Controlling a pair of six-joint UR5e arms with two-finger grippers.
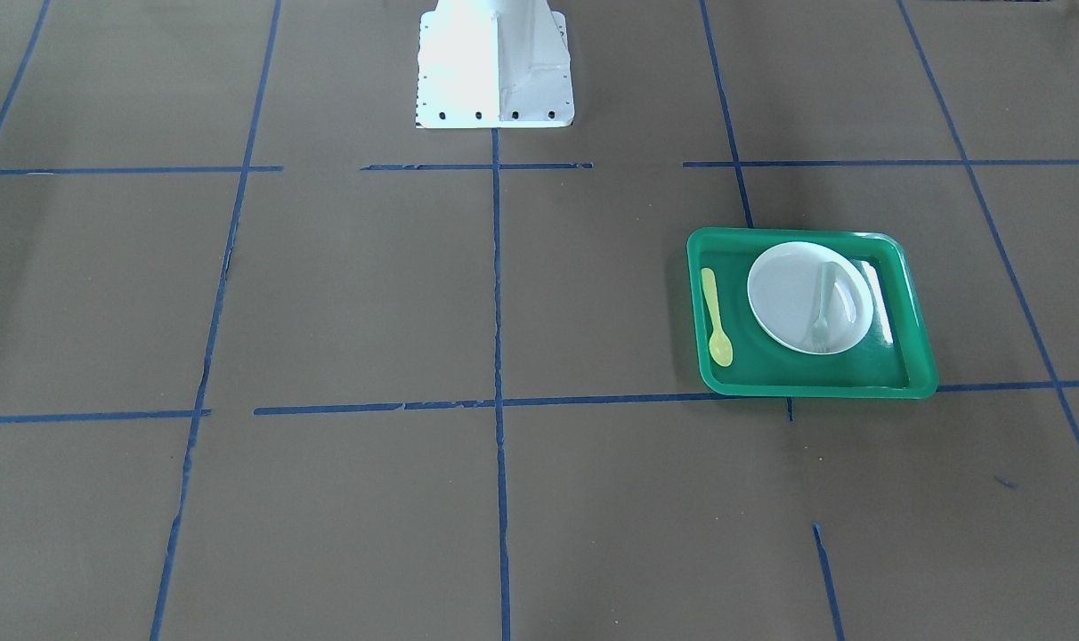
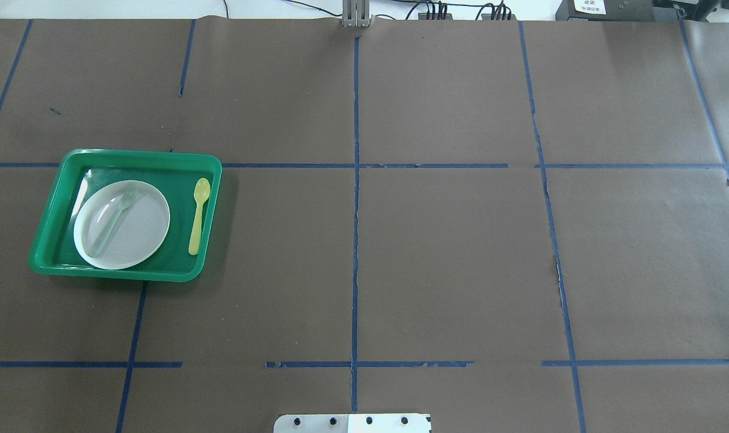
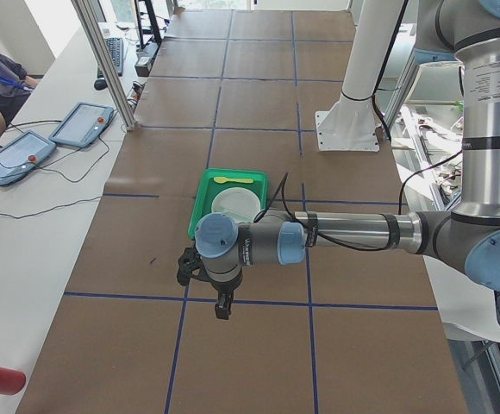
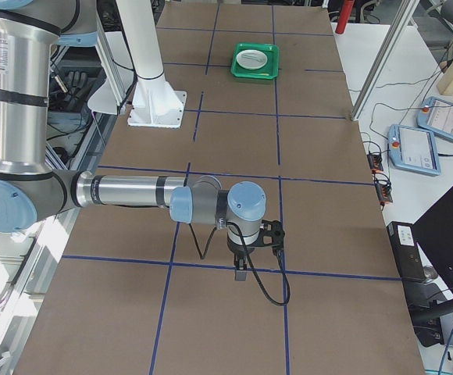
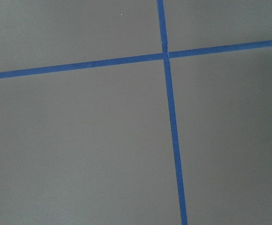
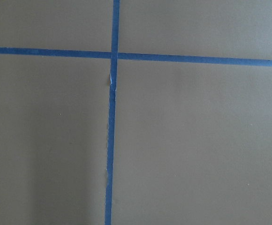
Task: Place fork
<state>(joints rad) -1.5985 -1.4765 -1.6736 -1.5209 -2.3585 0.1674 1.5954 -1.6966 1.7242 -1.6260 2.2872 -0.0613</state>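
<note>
Exterior front-facing view: a green tray [image 1: 807, 388] rests on the brown table [image 1: 326, 294], on the robot's left side. A white plate [image 1: 784, 298] lies inside the tray. The fork [image 1: 823, 307] lies flat on the plate, with its tines pointing away from the robot base [image 1: 495, 71]. A yellow spoon [image 1: 714, 312] lies on the tray floor beside the plate, apart from it. No arm appears in this view.

Overhead exterior view: the tray sits in the left half. The fork lies across the left part of the plate, slightly diagonal. The spoon lies to the right of the plate, bowl end away from the robot.

Exterior left view: the left arm [image 3: 353, 231] extends level over the table. The left gripper [image 3: 222, 309] points down, nearer the camera than the tray and well apart from it. Its jaws are open.

Exterior right view: the right arm [image 4: 133, 191] extends level. The right gripper [image 4: 240, 273] points down, far from the tray. Its jaws are open.

Both wrist-mounted views: only table surface and crossing blue tape lines [image 5: 171, 117] are visible.
</note>
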